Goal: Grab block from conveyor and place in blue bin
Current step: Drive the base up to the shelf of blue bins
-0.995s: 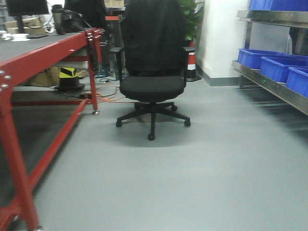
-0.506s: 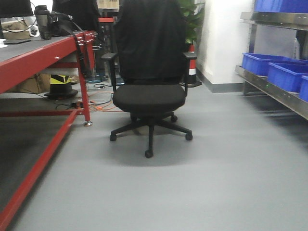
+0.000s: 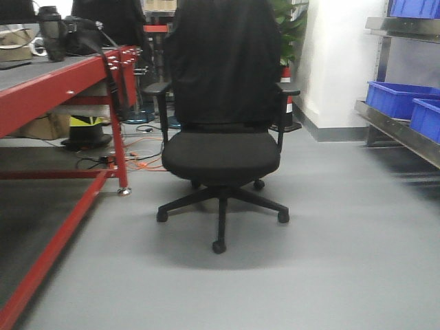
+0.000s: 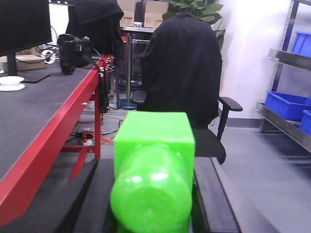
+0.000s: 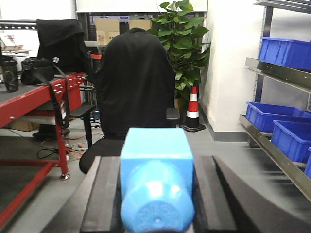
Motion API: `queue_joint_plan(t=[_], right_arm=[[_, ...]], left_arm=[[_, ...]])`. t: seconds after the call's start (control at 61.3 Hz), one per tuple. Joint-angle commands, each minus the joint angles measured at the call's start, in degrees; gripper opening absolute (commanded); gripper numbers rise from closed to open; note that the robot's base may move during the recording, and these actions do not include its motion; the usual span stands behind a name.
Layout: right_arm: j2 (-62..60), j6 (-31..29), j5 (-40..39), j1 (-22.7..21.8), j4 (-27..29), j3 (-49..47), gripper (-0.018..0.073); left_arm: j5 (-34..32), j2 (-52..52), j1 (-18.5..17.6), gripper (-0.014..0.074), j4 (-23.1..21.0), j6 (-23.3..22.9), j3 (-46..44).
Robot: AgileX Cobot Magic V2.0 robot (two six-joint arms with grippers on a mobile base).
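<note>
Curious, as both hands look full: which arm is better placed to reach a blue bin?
Probably right: the right gripper holds a blue block, and the blue bins sit on that side. The left gripper, holding a green block, is farther off.

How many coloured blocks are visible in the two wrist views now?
2. A green block sits between the left fingers, and a blue block sits between the right fingers. Others may lie out of view.
</note>
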Motion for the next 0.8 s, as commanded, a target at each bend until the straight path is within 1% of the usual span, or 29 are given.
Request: queue_joint_plan(t=[0.0, 0.783], right_arm=[[-0.05, -0.17, -1.03, 0.05, -0.03, 0.14, -0.0162], [-0.05, -0.17, -1.03, 0.05, -0.03, 0.14, -0.0162]], left_arm=[[-0.68, -0.19, -0.31, -0.0111, 0.02, -0.02, -0.03], [-0.68, -0.19, -0.31, -0.0111, 0.02, -0.02, -0.03]])
